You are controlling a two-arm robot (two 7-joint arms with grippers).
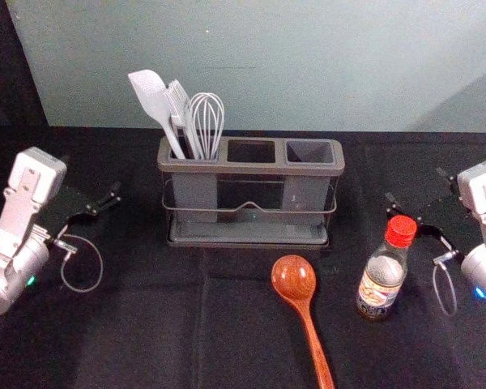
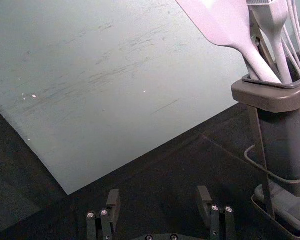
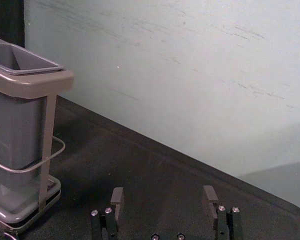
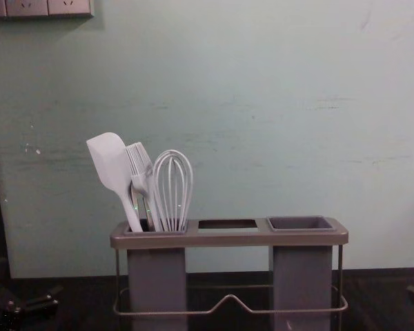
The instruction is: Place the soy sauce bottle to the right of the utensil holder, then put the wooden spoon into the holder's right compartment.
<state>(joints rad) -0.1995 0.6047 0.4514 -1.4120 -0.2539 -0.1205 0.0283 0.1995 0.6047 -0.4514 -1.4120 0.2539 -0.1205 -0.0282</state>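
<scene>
The soy sauce bottle (image 1: pixel 381 279) stands upright, near and right of the utensil holder (image 1: pixel 251 168). The left gripper (image 1: pixel 91 176) hovers left of the holder, the right gripper (image 1: pixel 417 185) right; both are spread wide and empty. Left of the bottle lies the wooden spoon (image 1: pixel 295 279), bowl toward the holder.

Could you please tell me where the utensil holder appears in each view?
Head view: the utensil holder, near the centre.
Left wrist view: its spatula end, cut by the picture's edge.
Right wrist view: its right compartment end, cut by the edge.
Chest view: lower middle, base cut off.
Shared landmark: the pale wall behind it.
</scene>
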